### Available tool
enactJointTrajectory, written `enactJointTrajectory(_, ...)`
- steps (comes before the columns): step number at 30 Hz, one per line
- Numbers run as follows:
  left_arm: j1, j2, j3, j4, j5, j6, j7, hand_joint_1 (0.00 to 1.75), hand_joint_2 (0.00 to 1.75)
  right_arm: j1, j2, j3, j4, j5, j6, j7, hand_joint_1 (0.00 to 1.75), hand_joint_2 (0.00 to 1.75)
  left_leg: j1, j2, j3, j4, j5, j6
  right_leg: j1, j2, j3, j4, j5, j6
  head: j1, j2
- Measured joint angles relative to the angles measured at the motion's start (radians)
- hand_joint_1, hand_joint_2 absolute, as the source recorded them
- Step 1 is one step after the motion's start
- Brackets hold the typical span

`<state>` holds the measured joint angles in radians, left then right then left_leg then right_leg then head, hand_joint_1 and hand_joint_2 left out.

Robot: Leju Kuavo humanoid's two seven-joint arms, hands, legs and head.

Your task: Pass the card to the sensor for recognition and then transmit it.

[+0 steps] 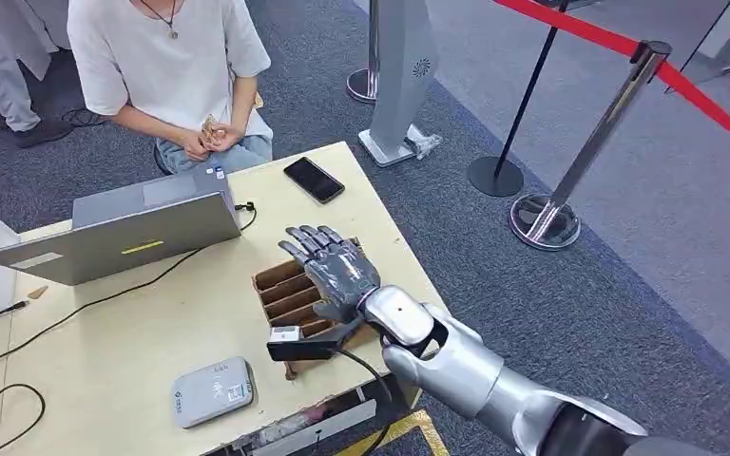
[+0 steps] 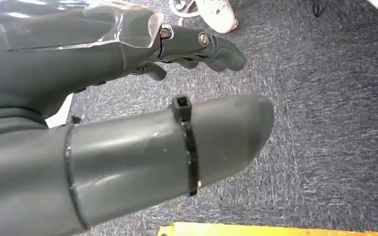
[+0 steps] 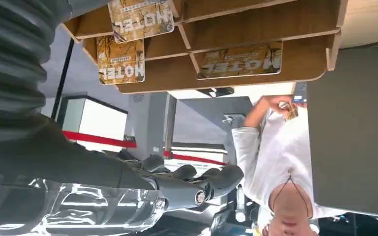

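Right hand (image 1: 337, 269) flat, fingers spread, holding nothing, above your wooden card rack (image 1: 285, 285); hotel cards (image 3: 239, 60) sit in slots. Sensor (image 1: 211, 391) near-left. Laptop (image 1: 124, 228), phone (image 1: 314, 180) beyond; person (image 1: 171, 66) at far edge. Left hand (image 2: 197, 49) over carpet, fingers loose, holding nothing.

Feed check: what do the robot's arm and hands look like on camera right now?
The right arm is polished silver metal with a red dot at the wrist; the right hand is glossy grey. The left hand has a thick matte grey thumb ringed by a black cable tie.
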<state>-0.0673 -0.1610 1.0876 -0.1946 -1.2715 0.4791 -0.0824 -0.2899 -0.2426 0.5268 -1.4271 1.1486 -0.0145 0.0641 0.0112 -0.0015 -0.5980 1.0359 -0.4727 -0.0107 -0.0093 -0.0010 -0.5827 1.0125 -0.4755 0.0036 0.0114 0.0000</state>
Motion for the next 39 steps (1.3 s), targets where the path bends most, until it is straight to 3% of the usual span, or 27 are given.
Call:
enactJointTrajectory(9, 0.0, -0.004, 0.0, 0.0, 0.003, 0.0, 0.0, 0.0, 0.0, -0.008, 0.0, 0.0, 0.0, 0.0, 0.01, 0.002, 0.05, 1.75, 0.0, 0.0, 0.0, 0.0, 0.0, 0.0, 0.0, 0.0, 0.0, 0.0, 0.0, 0.0, 0.0, 0.0)
enactJointTrajectory(10, 0.0, -0.004, 0.0, 0.0, 0.003, 0.0, 0.0, 0.0, 0.0, -0.009, 0.0, 0.0, 0.0, 0.0, 0.01, 0.002, 0.26, 1.75, 0.0, 0.0, 0.0, 0.0, 0.0, 0.0, 0.0, 0.0, 0.0, 0.0, 0.0, 0.0, 0.0, 0.0)
enactJointTrajectory(11, 0.0, -0.004, 0.0, 0.0, 0.003, 0.0, 0.0, 0.0, 0.0, -0.009, 0.0, 0.0, 0.0, 0.0, 0.01, 0.002, 0.59, 1.75, 0.0, 0.0, 0.0, 0.0, 0.0, 0.0, 0.0, 0.0, 0.0, 0.0, 0.0, 0.0, 0.0, 0.0)
enactJointTrajectory(16, -0.001, -0.006, 0.0, 0.0, 0.003, 0.0, 0.0, 0.0, 0.0, -0.014, 0.0, 0.001, 0.001, 0.0, 0.01, 0.002, 0.56, 1.75, 0.0, 0.0, 0.0, 0.0, 0.0, 0.0, 0.0, 0.0, 0.0, 0.0, 0.0, 0.0, 0.0, 0.0)
enactJointTrajectory(19, -0.001, -0.009, 0.0, 0.0, 0.004, 0.0, 0.0, 0.0, 0.0, -0.014, 0.0, 0.002, 0.001, 0.0, 0.011, 0.002, 0.96, 1.75, 0.0, 0.0, 0.0, 0.0, 0.0, 0.0, 0.0, 0.0, 0.0, 0.0, 0.0, 0.0, 0.0, 0.0)
enactJointTrajectory(21, -0.001, -0.011, 0.0, 0.0, 0.004, 0.0, 0.0, 0.0, 0.0, -0.017, 0.0, 0.003, 0.003, 0.0, 0.011, 0.002, 1.13, 1.75, 0.0, 0.0, 0.0, 0.0, 0.0, 0.0, 0.0, 0.0, 0.0, 0.0, 0.0, 0.0, 0.0, 0.0)
enactJointTrajectory(23, -0.001, -0.012, 0.0, 0.0, 0.004, 0.0, 0.0, 0.0, 0.0, -0.02, 0.0, 0.006, 0.006, 0.0, 0.013, -0.001, 1.19, 1.75, 0.0, 0.0, 0.0, 0.0, 0.0, 0.0, 0.0, 0.0, 0.0, 0.0, 0.0, 0.0, 0.0, 0.0)
enactJointTrajectory(26, -0.001, -0.013, 0.0, 0.0, 0.004, 0.0, 0.0, 0.0, 0.0, -0.026, 0.0, 0.012, 0.013, 0.0, 0.014, -0.002, 0.99, 1.75, 0.0, 0.0, 0.0, 0.0, 0.0, 0.0, 0.0, 0.0, 0.0, 0.0, 0.0, 0.0, 0.0, 0.0)
enactJointTrajectory(35, -0.002, -0.013, -0.001, 0.0, 0.003, -0.002, 0.0, 0.0, 0.0, -0.037, 0.0, 0.025, 0.035, 0.0, 0.014, -0.003, 0.93, 1.75, 0.0, 0.0, 0.0, 0.0, 0.0, 0.0, 0.0, 0.0, 0.0, 0.0, 0.0, 0.0, 0.0, 0.0)
enactJointTrajectory(39, -0.002, -0.014, -0.001, 0.0, 0.003, -0.002, 0.0, 0.0, 0.0, -0.043, 0.0, 0.033, 0.047, 0.001, 0.015, -0.005, 0.7, 1.75, 0.0, 0.0, 0.0, 0.0, 0.0, 0.0, 0.0, 0.0, 0.0, 0.0, 0.0, 0.0, 0.0, 0.0)
